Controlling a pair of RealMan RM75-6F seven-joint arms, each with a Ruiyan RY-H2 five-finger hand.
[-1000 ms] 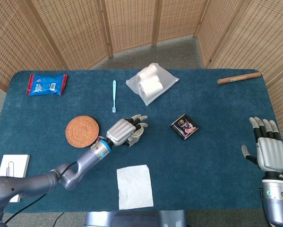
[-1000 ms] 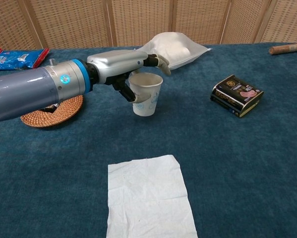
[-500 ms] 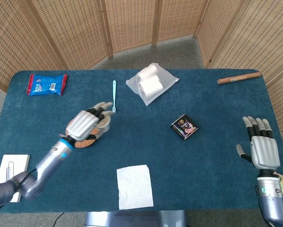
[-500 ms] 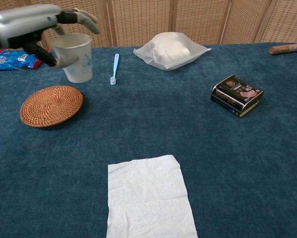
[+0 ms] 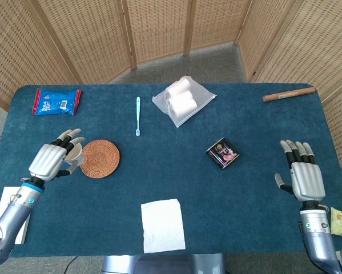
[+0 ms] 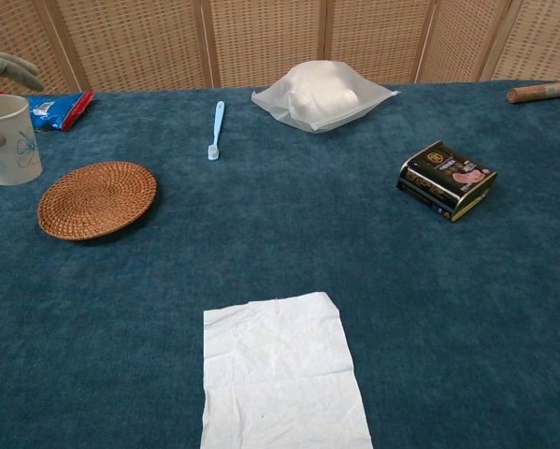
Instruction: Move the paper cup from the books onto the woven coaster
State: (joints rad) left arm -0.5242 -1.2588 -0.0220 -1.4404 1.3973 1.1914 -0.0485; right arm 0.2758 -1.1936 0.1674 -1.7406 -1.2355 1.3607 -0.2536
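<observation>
Paper cup [image 6: 8, 138] beside woven coaster [image 5: 100, 158].

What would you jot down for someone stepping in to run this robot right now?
Left hand: holds the paper cup, upright, just left of the woven coaster, not over it.
Right hand: open, holding nothing, at the table's right side.
Done: the cup is in the hand and close to the coaster. No books show under it.
Left: bring the cup a little to the right, centre it over the coaster, set it down and let go. The cup's base is clear of the blue tablecloth.
</observation>
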